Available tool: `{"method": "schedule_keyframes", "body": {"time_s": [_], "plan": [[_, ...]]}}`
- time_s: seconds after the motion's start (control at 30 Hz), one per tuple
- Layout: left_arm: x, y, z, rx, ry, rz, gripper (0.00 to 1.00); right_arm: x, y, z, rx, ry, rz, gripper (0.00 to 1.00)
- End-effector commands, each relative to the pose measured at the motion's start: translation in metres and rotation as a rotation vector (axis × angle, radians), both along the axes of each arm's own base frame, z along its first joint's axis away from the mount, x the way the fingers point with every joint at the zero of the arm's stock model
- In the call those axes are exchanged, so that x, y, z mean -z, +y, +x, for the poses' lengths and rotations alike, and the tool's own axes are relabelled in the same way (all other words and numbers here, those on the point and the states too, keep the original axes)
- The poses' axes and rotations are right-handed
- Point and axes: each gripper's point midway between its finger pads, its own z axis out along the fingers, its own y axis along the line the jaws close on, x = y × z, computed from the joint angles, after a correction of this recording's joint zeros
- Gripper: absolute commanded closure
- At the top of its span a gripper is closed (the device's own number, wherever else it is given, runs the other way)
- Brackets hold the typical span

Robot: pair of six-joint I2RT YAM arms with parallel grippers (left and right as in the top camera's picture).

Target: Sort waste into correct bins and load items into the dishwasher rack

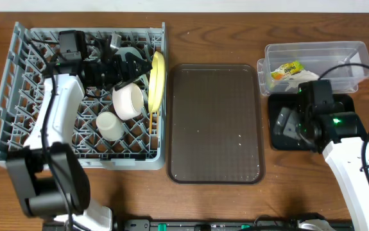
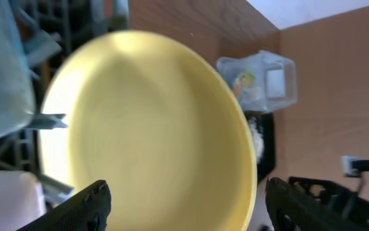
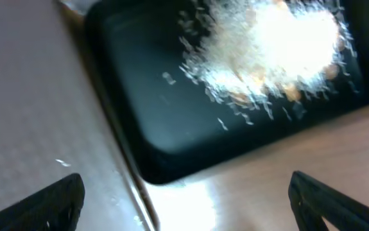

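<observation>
Crumbs (image 3: 274, 45) lie in the black tray (image 3: 171, 141) just ahead of your right claw (image 3: 185, 192), which gapes wide. Your left claw (image 2: 185, 199), also wide, faces the yellow plate (image 2: 152, 128) standing in the rack (image 1: 11, 96) close ahead.

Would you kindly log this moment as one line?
left tool open by plate upright in rack | right tool open over black tray with crumbs | wrapper in clear tub
</observation>
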Motion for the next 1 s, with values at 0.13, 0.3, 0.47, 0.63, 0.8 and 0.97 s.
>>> {"method": "schedule_keyframes", "body": {"time_s": [0.13,0.3,0.47,0.63,0.8,0.97], "plan": [[-0.028,0.042,-0.014,-0.159,-0.117,0.398,0.18,-0.042,0.047,0.060,-0.349,-0.295,0.099,0.01],[-0.008,0.076,-0.051,-0.278,0.057,0.660,0.17,-0.050,0.048,0.072,-0.376,-0.353,0.086,0.01],[0.016,0.101,-0.107,-0.343,0.340,0.807,0.17,-0.020,0.040,0.043,-0.391,-0.169,0.052,0.01],[0.024,0.106,-0.142,-0.300,0.465,0.860,0.17,-0.001,0.029,0.014,-0.302,-0.031,0.053,0.01],[0.020,0.106,-0.162,-0.309,0.411,0.873,0.17,-0.002,0.028,-0.002,-0.253,-0.033,0.078,0.01],[0.003,0.089,-0.176,-0.299,0.146,0.852,0.16,-0.015,0.026,-0.021,-0.259,-0.160,0.075,0.01]]}}
